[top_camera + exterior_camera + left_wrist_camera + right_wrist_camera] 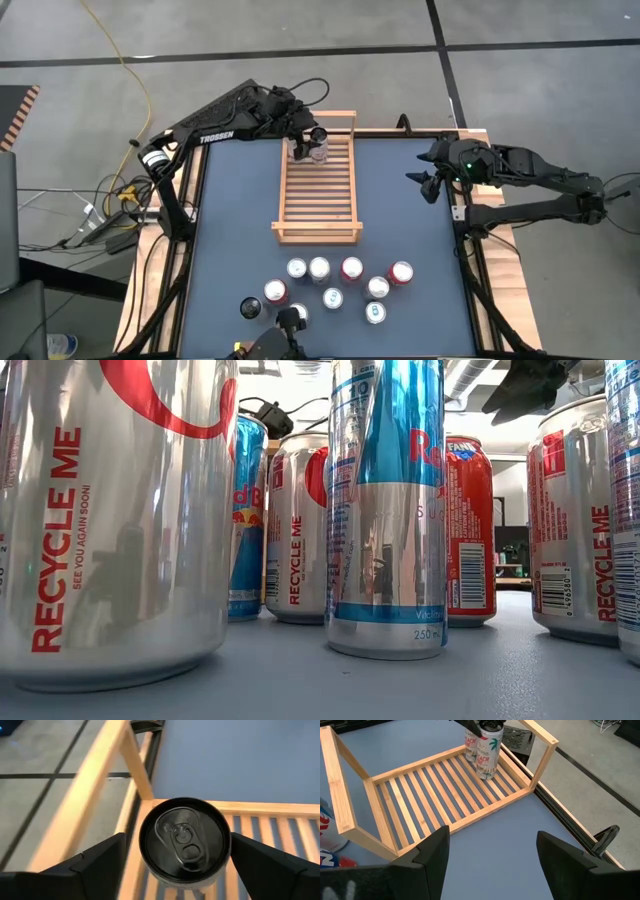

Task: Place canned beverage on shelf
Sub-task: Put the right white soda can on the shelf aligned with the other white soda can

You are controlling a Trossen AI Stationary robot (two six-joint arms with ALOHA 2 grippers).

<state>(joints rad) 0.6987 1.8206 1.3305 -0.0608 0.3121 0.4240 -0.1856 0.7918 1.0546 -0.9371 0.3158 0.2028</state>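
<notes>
On the shelf (318, 190), near its far rail, the can (318, 146) stands upright, long axis vertical, dark lid and pull-tab up, pale printed sides. Left gripper (310, 143) straddles it, jaws apart, not touching. Right gripper (428, 186) hovers over the bench (420, 250), jaws apart.

Counted: one shelf (318, 200) on one table (420, 230), two cans on the shelf (487, 750) at its far end, and about ten loose cans (352, 268) clustered at the near edge, one partly hidden.
</notes>
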